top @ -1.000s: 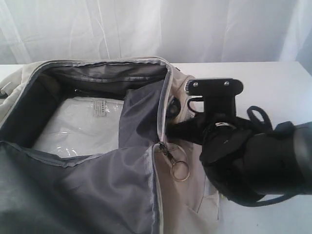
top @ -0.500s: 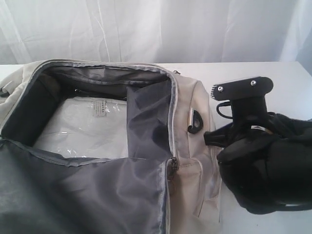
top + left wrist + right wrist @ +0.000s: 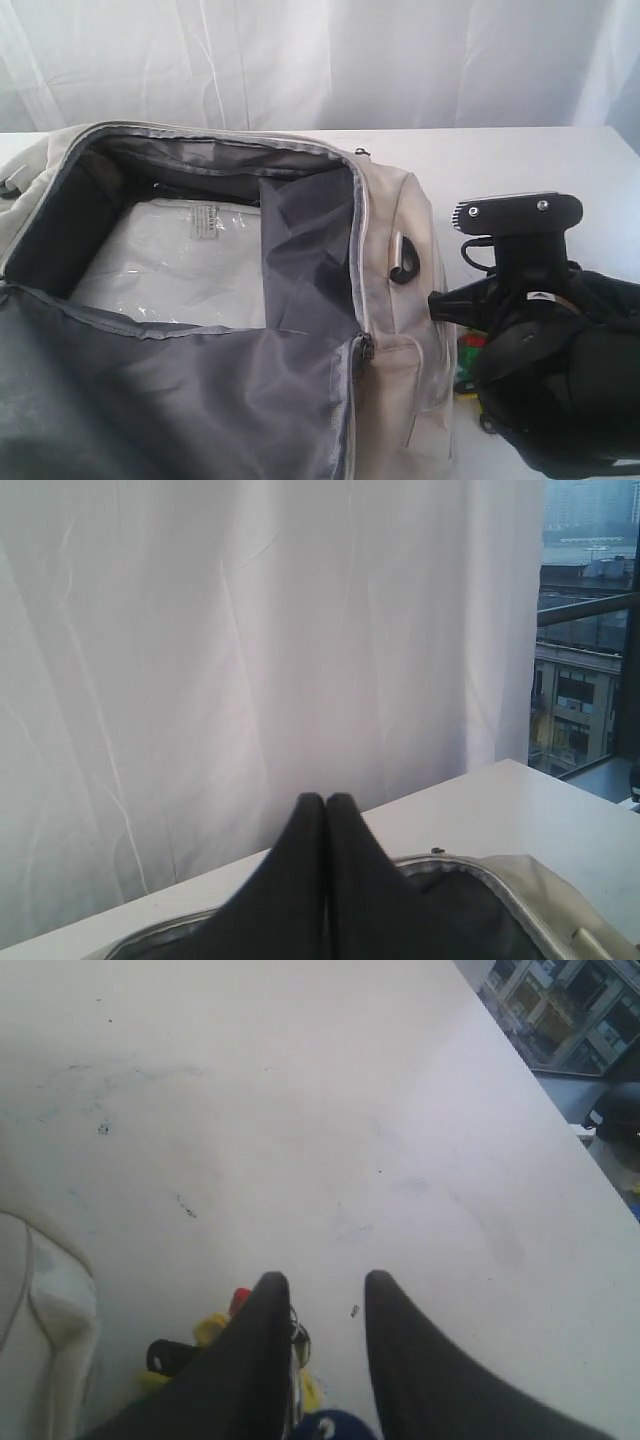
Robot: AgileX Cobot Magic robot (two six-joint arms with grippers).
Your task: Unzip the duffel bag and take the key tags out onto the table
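The cream-white duffel bag (image 3: 395,300) lies unzipped, its dark grey lining folded out. Its pale end also shows in the right wrist view (image 3: 40,1310), and its grey zipper rim in the left wrist view (image 3: 500,872). The key tags (image 3: 467,360) lie on the white table (image 3: 500,160) right beside the bag's end, under my right arm (image 3: 530,300). Red, yellow, black and blue tags (image 3: 212,1330) sit beside and beneath one finger (image 3: 262,1340). My right gripper (image 3: 320,1278) is open, bare table showing between its tips. My left gripper (image 3: 326,800) is shut and empty above the bag's rim.
A clear plastic-wrapped white packet (image 3: 175,260) lies inside the bag. A black D-ring (image 3: 405,262) hangs on the bag's end. White curtains (image 3: 320,60) close off the back of the table. The table edge (image 3: 560,1130) runs well away from my right gripper.
My right arm has drawn back from the bag's end and come out over the table. The key tags now show beneath it, and its jaws have parted slightly. The bag's end has settled back.
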